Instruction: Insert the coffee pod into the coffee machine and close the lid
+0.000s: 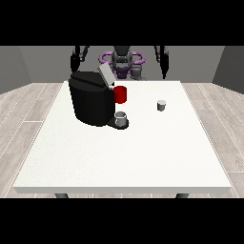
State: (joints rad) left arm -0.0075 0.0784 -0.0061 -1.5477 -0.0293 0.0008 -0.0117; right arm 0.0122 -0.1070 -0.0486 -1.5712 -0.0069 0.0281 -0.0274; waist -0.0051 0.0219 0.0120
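Note:
A black coffee machine [90, 102] stands on the left half of the white table [124, 162]. Its grey lid [106, 75] is tilted up and open. A small grey coffee pod [161, 105] stands upright on the table, to the right of the machine. A grey cup [121, 117] sits on the machine's drip tray. The hand at the view's left [75, 62] hangs above the table's far edge, behind the machine. The hand at the view's right [164, 66] hangs at the far edge too, well behind the pod. Neither hand touches anything.
The machine's red pod holder is at its top front, beside the open lid and above the cup. The robot's torso [122, 61] is at the far side. Bare white tabletop stretches from the machine and pod to the near edge.

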